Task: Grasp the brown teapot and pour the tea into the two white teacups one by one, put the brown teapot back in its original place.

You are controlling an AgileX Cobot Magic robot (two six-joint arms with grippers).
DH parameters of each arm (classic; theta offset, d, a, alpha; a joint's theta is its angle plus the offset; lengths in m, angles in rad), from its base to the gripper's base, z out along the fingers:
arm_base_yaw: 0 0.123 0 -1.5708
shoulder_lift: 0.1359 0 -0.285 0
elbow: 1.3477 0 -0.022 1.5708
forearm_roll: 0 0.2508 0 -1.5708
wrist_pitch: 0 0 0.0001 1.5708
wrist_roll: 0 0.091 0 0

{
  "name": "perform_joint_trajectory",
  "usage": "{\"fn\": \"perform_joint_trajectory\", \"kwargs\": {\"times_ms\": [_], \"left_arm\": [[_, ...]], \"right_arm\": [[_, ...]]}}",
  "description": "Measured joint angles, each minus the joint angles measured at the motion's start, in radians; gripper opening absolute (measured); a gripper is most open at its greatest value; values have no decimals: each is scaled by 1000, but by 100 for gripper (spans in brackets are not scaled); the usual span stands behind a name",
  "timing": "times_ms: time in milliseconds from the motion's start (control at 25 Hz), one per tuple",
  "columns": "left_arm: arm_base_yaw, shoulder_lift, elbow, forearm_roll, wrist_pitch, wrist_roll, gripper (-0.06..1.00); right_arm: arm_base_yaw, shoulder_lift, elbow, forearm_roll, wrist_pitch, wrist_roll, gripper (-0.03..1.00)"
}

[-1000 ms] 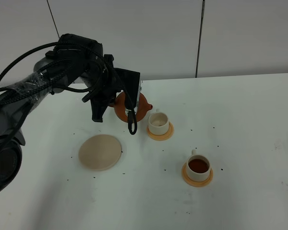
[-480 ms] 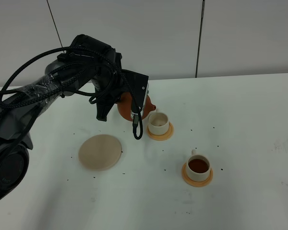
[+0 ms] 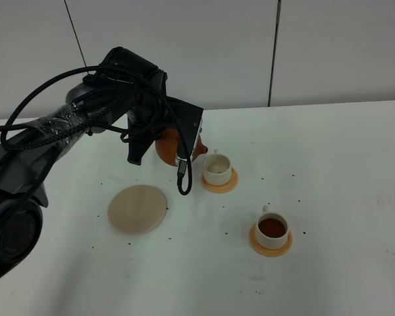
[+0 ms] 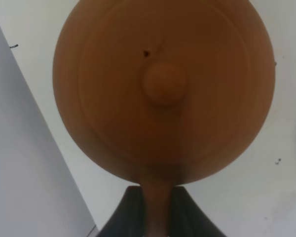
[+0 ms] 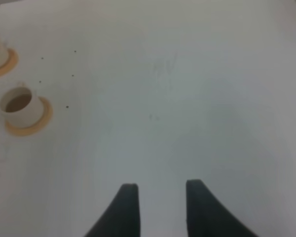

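Over the white table (image 3: 329, 197), the left end effector (image 4: 158, 200) grips the brown teapot (image 4: 163, 84)

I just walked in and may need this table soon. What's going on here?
The left claw is shut on the handle of the brown teapot, holding it beside the far white teacup with the spout toward it. That cup shows no dark tea, while the near white teacup holds some. The beige coaster has nothing on it. The right claw hangs open over the table, holding nothing.
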Motion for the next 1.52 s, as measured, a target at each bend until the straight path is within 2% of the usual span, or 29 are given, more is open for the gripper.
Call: {"fn": "perform_joint_trajectory", "kwargs": {"times_ms": [720, 1000, 1520], "left_arm": [[-33, 0, 0, 52, 1, 0, 17], [-49, -1, 0, 102, 26, -11, 17], [-61, -10, 0, 148, 46, -16, 17]], "right_arm": [[0, 0, 0, 0, 0, 0, 23], [0, 0, 0, 0, 0, 0, 23], [0, 0, 0, 0, 0, 0, 23]]}}
